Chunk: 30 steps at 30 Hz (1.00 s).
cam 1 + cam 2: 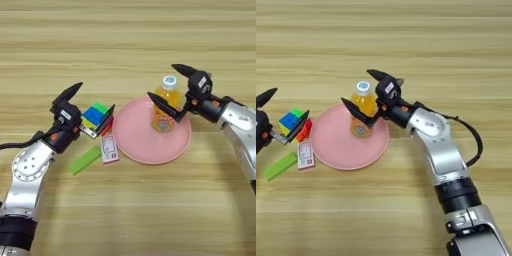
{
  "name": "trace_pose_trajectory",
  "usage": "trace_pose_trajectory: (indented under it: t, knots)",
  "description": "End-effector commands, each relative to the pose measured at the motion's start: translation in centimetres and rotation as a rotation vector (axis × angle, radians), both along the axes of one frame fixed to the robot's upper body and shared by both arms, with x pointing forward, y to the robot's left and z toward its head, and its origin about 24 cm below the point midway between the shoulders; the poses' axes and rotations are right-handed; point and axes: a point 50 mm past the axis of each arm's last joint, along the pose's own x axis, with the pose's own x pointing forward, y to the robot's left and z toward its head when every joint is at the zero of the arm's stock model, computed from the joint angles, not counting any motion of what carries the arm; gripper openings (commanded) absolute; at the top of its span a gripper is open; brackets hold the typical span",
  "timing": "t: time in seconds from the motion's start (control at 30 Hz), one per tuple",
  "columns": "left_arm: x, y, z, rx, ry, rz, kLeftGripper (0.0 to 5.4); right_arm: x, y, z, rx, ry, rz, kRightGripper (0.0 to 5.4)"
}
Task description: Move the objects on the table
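Left eye view showed the right gripper [172,86] with jaws spread around the juice bottle [165,103] standing on the pink plate [137,142], so closing squarely seemed wise, while the left gripper [92,102] straddled the puzzle cube [95,114] left of the plate, jaws open.

1. The worktop [125,35] is a broad light-brown wooden surface with long horizontal grain stripes
2. A large round pink plate [135,140] lies flat on it, near the middle
3. Just left of the plate lies a small white and red card [109,149], touching or almost touching the plate's rim
4. Further left lies a flat green block [85,160], set at a slant
5. A multicoloured puzzle cube [96,116] stands above the card, close to the plate
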Motion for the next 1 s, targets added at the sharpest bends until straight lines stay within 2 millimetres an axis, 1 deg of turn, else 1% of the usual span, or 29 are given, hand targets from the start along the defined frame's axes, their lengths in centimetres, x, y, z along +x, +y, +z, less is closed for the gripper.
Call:
trace_pose_trajectory:
  t: [0.03,0.17,0.2,0.27,0.33,0.7,0.93,1.0]
  knots:
    - [0.0,-0.2,0.4,-0.012,-0.024,-0.009,5.38,0.1,0.4,-0.4,-0.025,0.018,0.002,5.4]
    - [-0.1,-0.3,0.4,-0.012,-0.025,-0.01,5.38,-0.1,0.6,-1.6,-0.049,0.076,0.013,5.4]
    - [-0.1,-0.3,0.4,-0.012,-0.026,-0.01,5.4,-0.1,0.6,-1.8,-0.053,0.092,0.013,5.23]
    - [-0.1,-0.3,0.4,-0.012,-0.026,-0.01,5.4,-0.1,0.5,-2.2,-0.055,0.119,0.016,5.14]
    - [-0.1,-0.2,0.4,-0.011,-0.026,-0.01,5.4,-0.1,0.4,-2.3,-0.054,0.137,0.018,4.85]
    - [-0.1,-0.2,0.5,-0.011,-0.028,-0.009,5.4,0.4,-0.1,-3.0,-0.067,0.169,-0.003,3.7]
    - [0.0,-0.2,0.6,-0.013,-0.03,-0.008,5.4,0.6,-0.2,-3.1,-0.069,0.173,-0.006,3.62]
    - [0.0,-0.2,0.6,-0.013,-0.031,-0.008,5.4,0.6,-0.2,-2.5,-0.054,0.155,0.002,3.62]
